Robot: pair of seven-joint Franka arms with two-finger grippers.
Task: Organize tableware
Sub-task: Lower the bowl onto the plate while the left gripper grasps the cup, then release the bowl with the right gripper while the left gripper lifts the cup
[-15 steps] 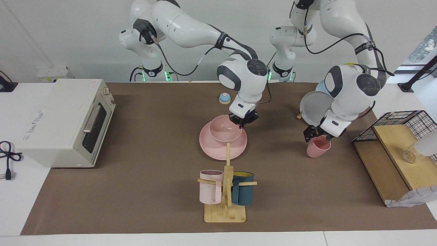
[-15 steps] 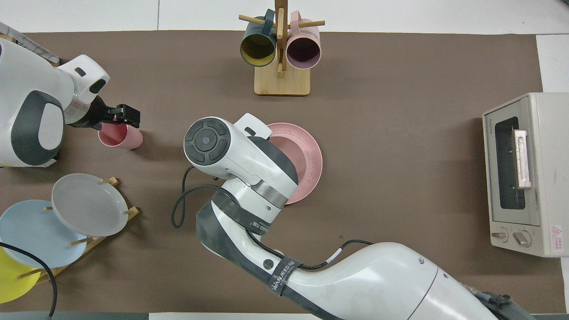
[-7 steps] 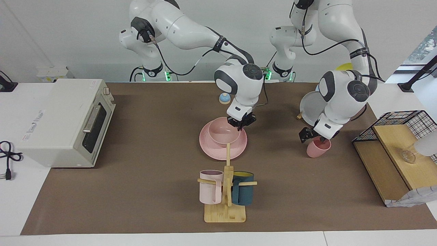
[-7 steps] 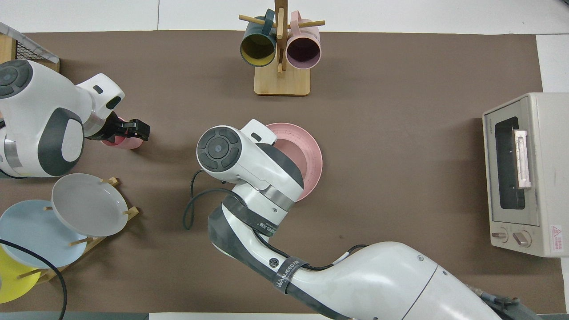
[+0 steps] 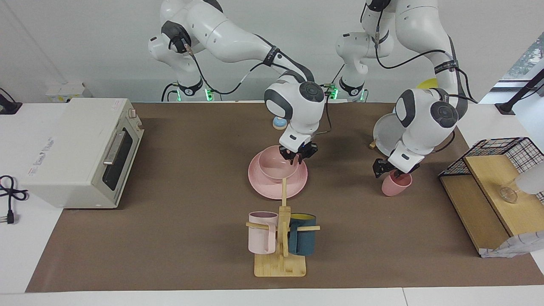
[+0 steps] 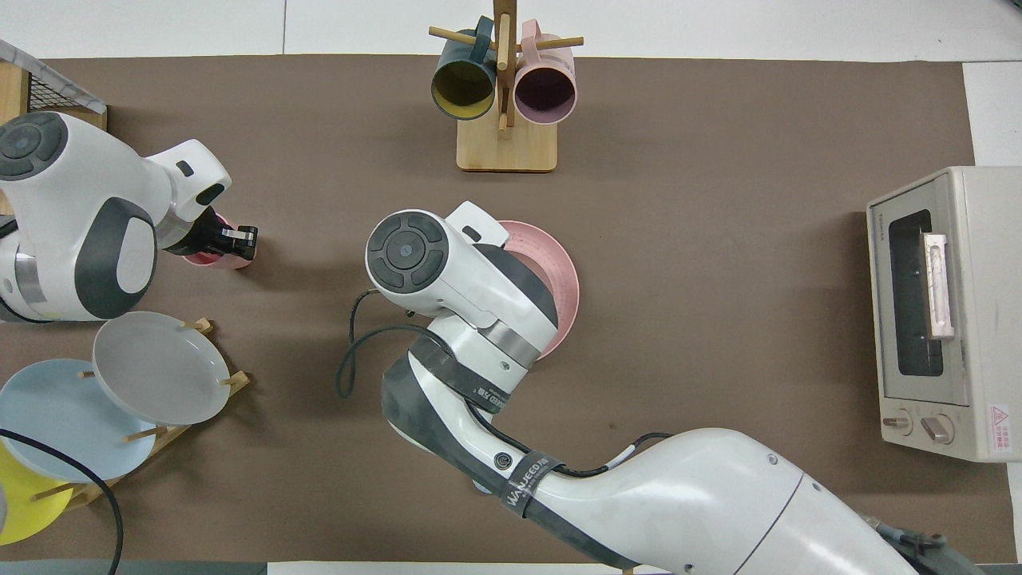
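A wide pink plate (image 5: 258, 180) lies mid-table, and its edge also shows in the overhead view (image 6: 563, 275). A pink bowl (image 5: 275, 168) sits upright on it. My right gripper (image 5: 297, 156) is at the bowl's rim, on the side nearer the robots. In the overhead view my right arm hides it and the bowl. A small pink cup (image 5: 393, 188) stands upright toward the left arm's end of the table. My left gripper (image 5: 395, 171) is down at the cup's rim. In the overhead view this gripper (image 6: 239, 241) covers most of the cup (image 6: 214, 260).
A wooden stand with a pale-pink and a teal mug (image 5: 280, 238) stands farther from the robots than the plate. A rack of grey, blue and yellow plates (image 6: 160, 367) is near the left arm. There are also a toaster oven (image 5: 80, 148), a wire basket (image 5: 503, 148) and a small bell (image 5: 278, 123).
My right gripper has released the bowl from a raised tilt onto the plate. My left gripper has come down onto the cup's rim. The cup has not moved.
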